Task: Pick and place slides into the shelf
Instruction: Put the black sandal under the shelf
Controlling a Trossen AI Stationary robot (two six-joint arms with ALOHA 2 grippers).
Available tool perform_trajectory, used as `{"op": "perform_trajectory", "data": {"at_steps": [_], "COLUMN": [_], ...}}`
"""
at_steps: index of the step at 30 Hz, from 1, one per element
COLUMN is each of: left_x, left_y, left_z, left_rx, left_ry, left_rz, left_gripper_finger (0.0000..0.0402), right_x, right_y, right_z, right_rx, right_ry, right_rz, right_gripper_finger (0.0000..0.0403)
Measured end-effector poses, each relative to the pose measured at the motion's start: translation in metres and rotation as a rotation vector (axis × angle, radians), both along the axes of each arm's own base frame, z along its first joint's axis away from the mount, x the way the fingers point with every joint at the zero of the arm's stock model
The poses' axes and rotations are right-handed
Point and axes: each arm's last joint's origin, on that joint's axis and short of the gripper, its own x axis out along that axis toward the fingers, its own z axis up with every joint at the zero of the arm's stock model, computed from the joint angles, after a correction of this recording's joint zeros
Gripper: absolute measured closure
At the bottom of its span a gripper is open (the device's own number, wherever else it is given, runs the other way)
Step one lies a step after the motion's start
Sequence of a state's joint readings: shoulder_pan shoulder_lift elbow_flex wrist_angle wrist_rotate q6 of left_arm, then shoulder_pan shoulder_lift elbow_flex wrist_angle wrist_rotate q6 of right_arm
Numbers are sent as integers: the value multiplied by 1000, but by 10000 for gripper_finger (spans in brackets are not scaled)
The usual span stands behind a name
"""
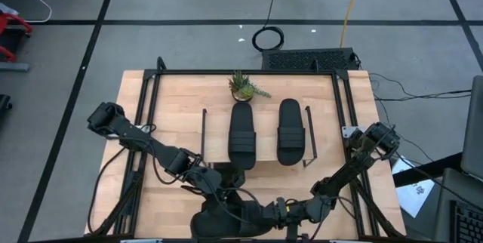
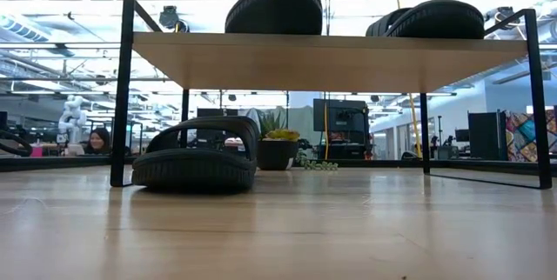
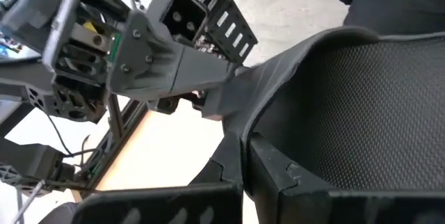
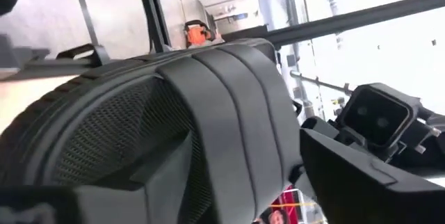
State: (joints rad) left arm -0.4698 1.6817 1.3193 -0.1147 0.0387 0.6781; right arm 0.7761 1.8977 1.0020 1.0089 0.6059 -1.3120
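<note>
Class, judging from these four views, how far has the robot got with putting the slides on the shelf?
Done: two slides lie on the shelf top, and a third sits beneath it. In hand: both hands, left and right, meet at the fourth slide near the table's front edge. Left: shelving it.

Around the wooden table the floor is grey, crossed by dark tape lines. At twelve o'clock from the table lies a coiled black cable, with a yellow cord running up toward one o'clock. At three o'clock, white papers lie beside a dark keyboard. A small potted plant stands at the table's far edge. Seen level across the table, the room is an open hall with bright ceiling lights, a dark monitor, and a person seated far off at nine o'clock.
</note>
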Motion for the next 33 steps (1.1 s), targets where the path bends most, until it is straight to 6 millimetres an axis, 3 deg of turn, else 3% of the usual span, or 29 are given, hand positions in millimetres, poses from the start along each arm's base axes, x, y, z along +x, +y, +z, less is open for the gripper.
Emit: {"op": "perform_trajectory", "data": {"at_steps": [3, 10, 23, 33], "left_x": [-1, -4, -4, -3], "left_y": [-1, -6, -10, -11], "left_z": [0, 1, 2, 4], "left_rx": [-3, 7, -7, -18], "left_ry": [8, 2, -20, -42], "left_rz": [-2, 5, 7, -2], "left_gripper_finger": [402, 401, 401, 401], "right_x": [4, 2, 1, 1], "right_y": [3, 5, 7, 7], "right_z": [1, 2, 4, 8], "right_rx": [59, 143, 97, 150], "right_ry": [4, 16, 10, -12], "right_rz": [-31, -28, 29, 45], "right_gripper_finger": [203, 385, 386, 289]}}
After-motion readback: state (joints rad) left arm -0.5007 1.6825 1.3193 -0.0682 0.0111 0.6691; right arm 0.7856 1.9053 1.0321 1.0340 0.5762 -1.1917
